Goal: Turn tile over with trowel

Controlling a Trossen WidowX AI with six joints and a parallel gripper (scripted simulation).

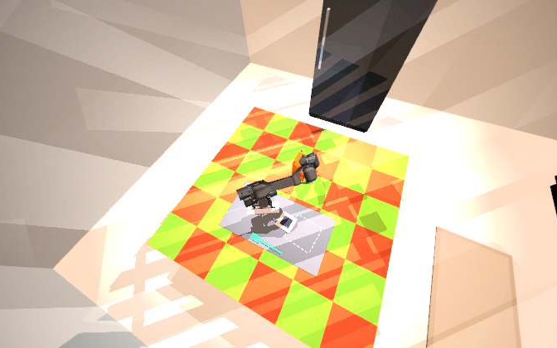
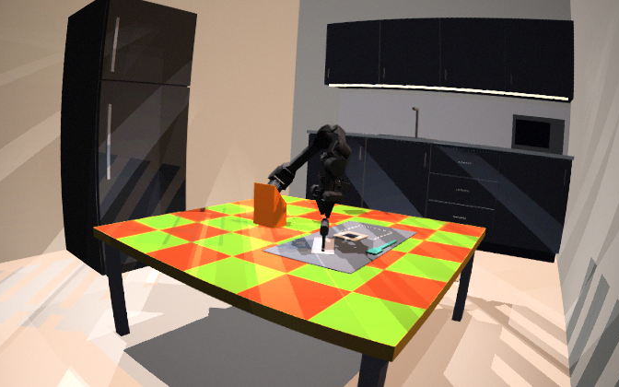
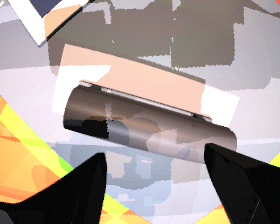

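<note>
From the top, the hand (image 1: 264,202) (image 2: 325,214) (image 3: 156,156) is over the left part of the mat (image 1: 313,265) (image 2: 350,265) (image 3: 21,82), with the trowel (image 1: 268,210) (image 2: 323,228) (image 3: 151,124) below; the tile (image 1: 292,227) (image 2: 351,236) (image 3: 39,39), mark up, lies just right of it, between trowel and dashed outline (image 1: 308,252) (image 2: 391,233). A teal tool (image 1: 266,244) (image 2: 381,247) by the near mat edge leaves limited sweeping room there. In the exterior view the fingers stand above the trowel's raised handle, well in from the surface's edges; the tile sits to the right, so a level lift should precede any sideways move. In the wrist view the fingers are apart, nothing between them, spread along the handle's length; they probably need about a quarter turn to straddle it before lowering and closing mid-handle.
</note>
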